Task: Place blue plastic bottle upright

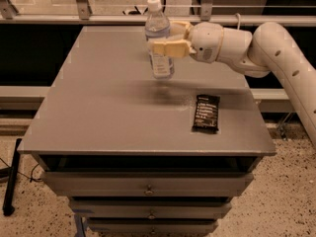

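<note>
Bottle: clear, white cap, near upright, pinched at mid-body between the fingers of the gripper; contents not discernible.
Table: grey top below the gripper; drawers shut.
Floor: speckled.
Dark wrapped bar: flat, right of the gripper and nearer the camera, apart from the bottle.

Hand around upright blue plastic bottle

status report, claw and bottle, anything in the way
Claw shut on small clear plastic water bottle, white cap up, near upright above grey table. Dark flat snack wrapper lies nearer the front, apart, not beneath it.
</note>
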